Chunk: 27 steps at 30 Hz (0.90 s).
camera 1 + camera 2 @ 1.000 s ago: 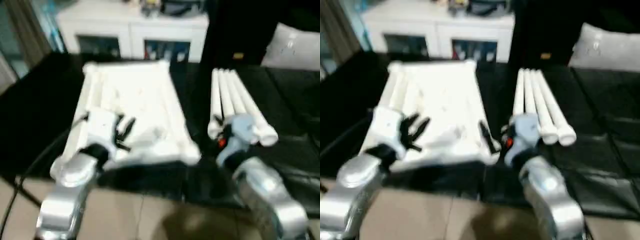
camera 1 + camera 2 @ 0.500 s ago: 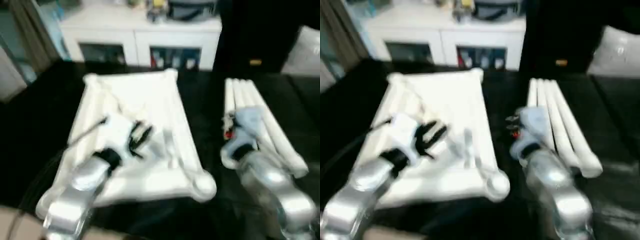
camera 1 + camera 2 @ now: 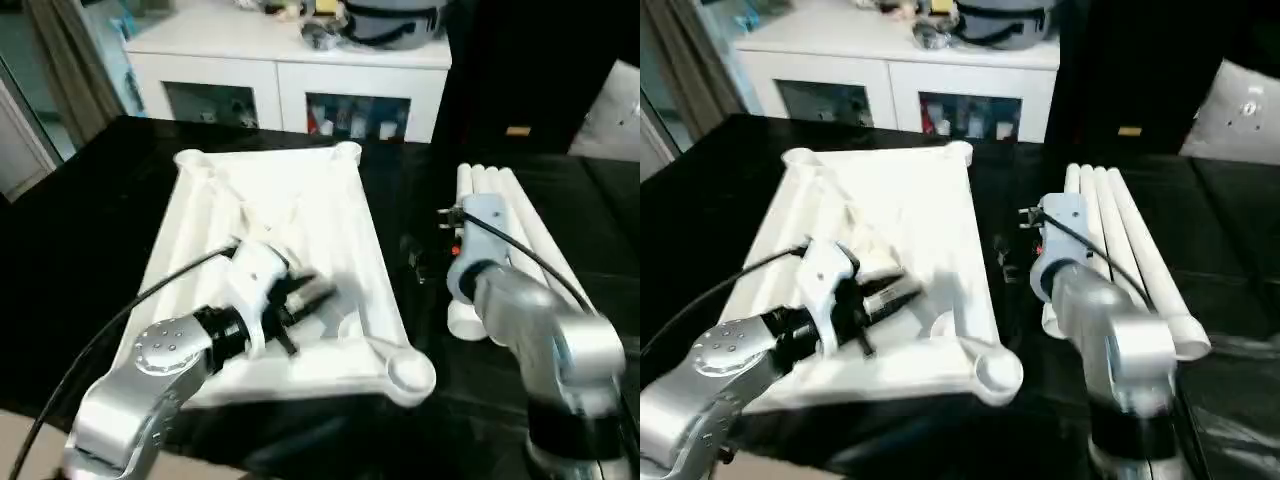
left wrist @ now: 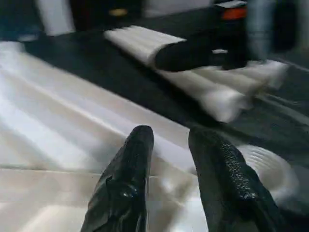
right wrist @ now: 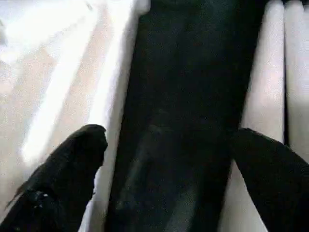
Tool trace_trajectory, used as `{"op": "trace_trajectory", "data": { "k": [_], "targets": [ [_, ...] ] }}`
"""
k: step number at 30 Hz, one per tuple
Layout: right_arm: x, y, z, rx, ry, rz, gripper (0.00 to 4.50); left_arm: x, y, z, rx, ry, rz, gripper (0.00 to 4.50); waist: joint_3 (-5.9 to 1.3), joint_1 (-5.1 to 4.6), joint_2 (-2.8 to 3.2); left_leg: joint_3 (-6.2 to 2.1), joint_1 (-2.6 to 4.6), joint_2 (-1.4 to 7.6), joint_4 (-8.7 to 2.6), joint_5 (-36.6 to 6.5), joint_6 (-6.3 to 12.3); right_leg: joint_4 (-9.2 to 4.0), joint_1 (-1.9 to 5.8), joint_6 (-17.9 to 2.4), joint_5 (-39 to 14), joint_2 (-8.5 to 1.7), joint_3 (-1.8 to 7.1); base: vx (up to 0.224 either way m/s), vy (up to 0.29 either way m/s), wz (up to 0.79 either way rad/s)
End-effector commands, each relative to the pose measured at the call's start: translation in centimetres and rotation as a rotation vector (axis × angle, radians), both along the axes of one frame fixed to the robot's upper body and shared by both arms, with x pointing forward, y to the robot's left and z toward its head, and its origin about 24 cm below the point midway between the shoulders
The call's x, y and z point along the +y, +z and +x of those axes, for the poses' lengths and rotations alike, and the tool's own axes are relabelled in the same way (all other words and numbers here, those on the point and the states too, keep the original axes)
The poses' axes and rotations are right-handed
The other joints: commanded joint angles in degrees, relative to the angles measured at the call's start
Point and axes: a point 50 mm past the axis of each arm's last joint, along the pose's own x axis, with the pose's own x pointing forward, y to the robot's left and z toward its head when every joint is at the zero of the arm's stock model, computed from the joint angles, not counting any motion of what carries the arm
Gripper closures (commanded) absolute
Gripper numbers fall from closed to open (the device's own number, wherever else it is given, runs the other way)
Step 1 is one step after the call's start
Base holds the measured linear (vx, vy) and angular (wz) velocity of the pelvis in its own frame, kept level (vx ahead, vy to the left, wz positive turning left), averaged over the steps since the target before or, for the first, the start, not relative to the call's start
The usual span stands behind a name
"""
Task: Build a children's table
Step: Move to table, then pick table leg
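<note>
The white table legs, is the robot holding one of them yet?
No. All four legs lie side by side on the black work table, and neither gripper holds one.

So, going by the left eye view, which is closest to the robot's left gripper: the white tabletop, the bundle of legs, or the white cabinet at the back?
From the left gripper, nearest first:
1. The tabletop, directly beneath it, lying with its ribbed underside up.
2. The legs, side by side across the black gap, toward the robot's right.
3. The cabinet, beyond the table's far edge.
</note>
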Motion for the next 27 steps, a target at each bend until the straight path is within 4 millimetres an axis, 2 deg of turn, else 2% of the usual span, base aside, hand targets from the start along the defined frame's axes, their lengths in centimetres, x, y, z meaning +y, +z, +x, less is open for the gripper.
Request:
{"op": "trace_trajectory", "data": {
  "k": [1,3,4,5,7,8,10,11,12,13,16,19,23,27],
  "targets": [
    [-0.8,-0.1,0.4,0.037,-0.041,-0.02,0.0,-0.2,0.4,-0.3,0.005,-0.056,0.012,2.77,-2.07,-0.13,-0.07,-1.12,0.94,3.24,-6.16,-23.55,-5.67,-6.05,-0.01,-7.21,-21.24,-3.72,2.1,0.0,0.0,0.0],
    [-1.3,0.0,1.0,0.06,-0.066,-0.032,0.0,-0.1,0.5,-0.5,0.023,-0.09,0.027,2.77,-2.52,-0.22,-0.39,-0.92,0.24,3.08,-6.04,-19.05,-5.15,-5.48,0.63,-7.76,-16.75,-3.62,1.96,0.0,0.0,0.0],
    [-1.6,0.3,1.5,0.067,-0.081,-0.036,0.0,0.0,0.7,-0.7,0.038,-0.106,0.034,2.77,-2.64,-0.12,-0.31,-0.36,0.27,2.99,-5.76,-16.4,-4.63,-5.37,0.36,-8.57,-14.39,-3.51,1.93,0.0,0.0,0.0],
    [-1.6,0.3,1.5,0.067,-0.082,-0.036,0.0,0.0,0.7,-0.7,0.038,-0.106,0.035,2.77,-2.64,-0.12,-0.31,-0.36,0.27,2.99,-5.76,-16.4,-4.63,-5.37,0.36,-8.57,-14.39,-3.51,1.93,0.0,0.0,0.0],
    [-1.6,0.4,1.6,0.072,-0.085,-0.034,0.0,0.1,0.7,-0.7,0.045,-0.111,0.039,2.77,-2.77,-0.05,-0.53,0.27,0.09,3.16,-5.5,-13.95,-3.98,-5.32,0.41,-9.18,-12.91,-3.44,2.0,0.0,0.0,0.0],
    [-1.7,0.5,1.7,0.073,-0.093,-0.036,0.0,0.2,0.7,-0.7,0.046,-0.112,0.043,2.77,-2.92,-0.03,-0.54,0.25,-0.04,3.19,-5.49,-12.8,-3.84,-5.14,0.6,-9.35,-11.8,-3.45,1.94,0.0,0.0,0.0],
    [-1.9,0.5,1.9,0.082,-0.104,-0.044,0.0,0.2,0.7,-0.7,0.048,-0.113,0.048,2.77,-3.41,0.14,-0.41,0.45,-0.17,3.19,-5.14,-8.66,-3.57,-4.72,0.72,-9.57,-6.11,-3.15,1.91,0.0,0.0,0.0],
    [-2.0,0.5,1.9,0.089,-0.105,-0.047,0.0,0.2,0.7,-0.7,0.05,-0.114,0.049,2.77,-3.96,0.34,-0.27,0.65,-0.3,3.14,-4.68,-4.58,-3.32,-4.19,0.91,-9.91,0.5,-2.98,1.85,0.0,0.0,0.0],
    [-2.0,0.4,1.9,0.094,-0.104,-0.047,0.0,0.2,0.7,-0.7,0.052,-0.115,0.049,2.77,-3.95,0.45,-0.35,0.95,-0.43,3.04,-4.52,-2.75,-2.99,-4.02,0.81,-10.35,4.94,-2.7,1.74,0.0,0.0,0.0],
    [-2.0,0.2,1.9,0.107,-0.099,-0.045,0.0,0.2,0.7,-0.8,0.055,-0.12,0.051,2.77,-4.0,0.6,-0.48,1.05,-0.58,2.96,-4.44,-1.73,-2.72,-3.83,1.07,-10.68,7.21,-2.62,1.69,0.0,0.0,0.0],
    [-2.0,-0.3,1.8,0.141,-0.097,-0.036,0.0,0.2,0.7,-0.8,0.067,-0.128,0.055,2.77,-3.94,1.0,-0.52,1.22,-0.51,3.03,-4.44,-1.61,-2.35,-3.82,1.06,-10.93,7.62,-2.61,1.69,0.0,0.0,0.0],
    [-2.3,-0.7,1.7,0.161,-0.11,-0.051,0.0,0.1,0.7,-1.0,0.077,-0.135,0.054,2.77,-3.69,1.36,-0.49,1.4,-0.25,3.31,-4.71,-4.0,-2.84,-4.0,0.77,-11.12,3.46,-2.66,1.7,0.0,0.0,0.0],
    [-2.2,-1.0,1.7,0.176,-0.102,-0.049,0.0,0.1,0.6,-1.1,0.082,-0.138,0.055,2.77,-3.39,1.46,-0.53,1.57,-0.02,3.48,-5.04,-7.46,-3.51,-4.43,0.43,-10.31,-1.96,-2.68,1.83,0.0,0.0,0.0],
    [-2.1,-1.3,1.6,0.197,-0.095,-0.043,0.0,0.0,0.6,-1.2,0.088,-0.145,0.057,2.77,-3.39,1.47,-0.64,1.88,0.02,3.61,-5.15,-8.11,-3.75,-4.57,0.26,-9.47,-4.16,-2.69,1.84,0.0,0.0,0.0]
  ]
}}
